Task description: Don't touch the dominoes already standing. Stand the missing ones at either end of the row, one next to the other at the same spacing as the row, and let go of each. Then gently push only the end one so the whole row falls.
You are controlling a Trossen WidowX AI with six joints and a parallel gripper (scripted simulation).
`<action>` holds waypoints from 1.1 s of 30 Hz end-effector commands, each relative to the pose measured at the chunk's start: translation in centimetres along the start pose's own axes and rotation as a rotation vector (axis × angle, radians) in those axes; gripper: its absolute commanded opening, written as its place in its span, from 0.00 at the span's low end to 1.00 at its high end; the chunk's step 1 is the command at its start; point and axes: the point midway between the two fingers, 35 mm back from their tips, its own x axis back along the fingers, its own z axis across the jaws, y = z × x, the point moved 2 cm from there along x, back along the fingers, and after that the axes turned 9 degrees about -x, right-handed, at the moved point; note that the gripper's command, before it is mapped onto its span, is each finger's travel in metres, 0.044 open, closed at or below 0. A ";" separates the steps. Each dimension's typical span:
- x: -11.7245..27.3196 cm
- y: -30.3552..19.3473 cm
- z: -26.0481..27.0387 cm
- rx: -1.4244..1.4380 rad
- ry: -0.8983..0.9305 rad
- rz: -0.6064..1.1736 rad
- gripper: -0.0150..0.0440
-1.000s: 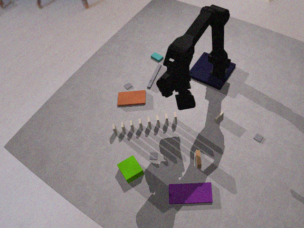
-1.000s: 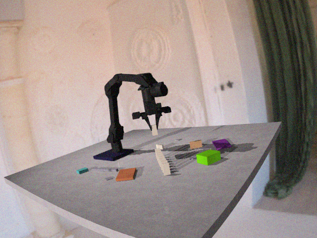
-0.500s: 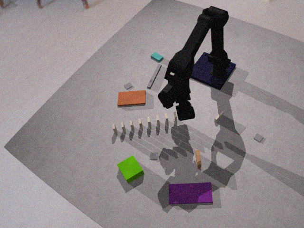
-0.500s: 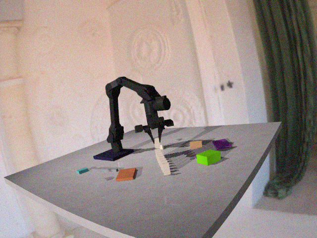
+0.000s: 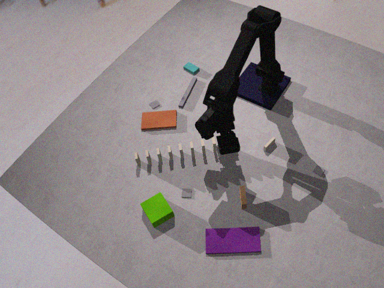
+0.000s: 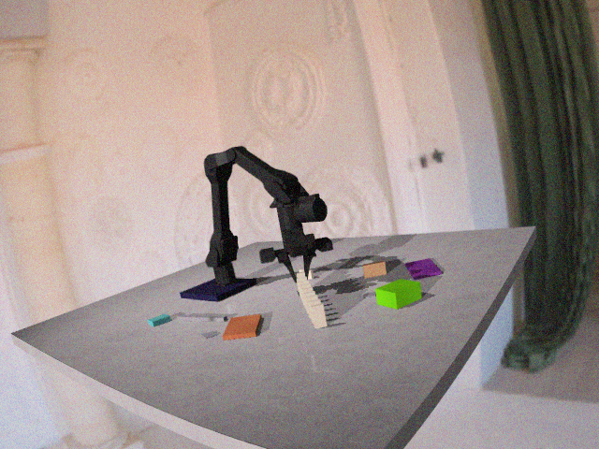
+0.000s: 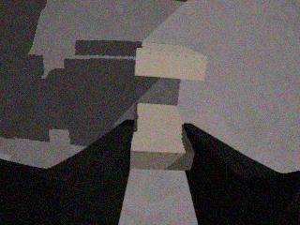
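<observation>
A row of several thin cream dominoes (image 5: pixel 169 149) (image 6: pixel 317 313) stands upright; its nearest one (image 7: pixel 171 64) shows in the wrist view. My gripper (image 6: pixel 301 279) (image 7: pixel 157 129) is shut on a cream domino (image 7: pixel 157 128), held upright at the right end of the row as the top camera sees it, with a gap to the nearest standing domino. In that view the arm hides the fingertips and the held domino. Whether its foot touches the table cannot be told. A loose cream domino (image 5: pixel 269 145) lies on the table to the right of the gripper.
A tan block (image 5: pixel 243 198) (image 6: pixel 374 269) and a purple slab (image 5: pixel 233 240) (image 6: pixel 423 268) are on the front side of the row, with a green box (image 5: pixel 156 208) (image 6: pixel 398 294). An orange slab (image 5: pixel 159 120) (image 6: pixel 242 326), a grey bar (image 5: pixel 188 93) and a teal block (image 5: pixel 191 68) lie behind.
</observation>
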 end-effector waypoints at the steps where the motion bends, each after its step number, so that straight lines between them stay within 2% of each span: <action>1: -0.2 0.0 0.0 0.006 0.000 0.002 0.44; 4: -0.2 0.0 0.0 0.006 0.000 0.002 0.44; 17: -0.2 0.0 0.0 0.006 0.000 0.002 1.00; 21: 0.8 0.1 0.2 0.005 0.000 0.002 1.00; 29: 11.9 0.1 0.2 0.000 0.000 0.001 1.00; 33: 12.9 0.0 0.0 0.000 -0.001 0.001 1.00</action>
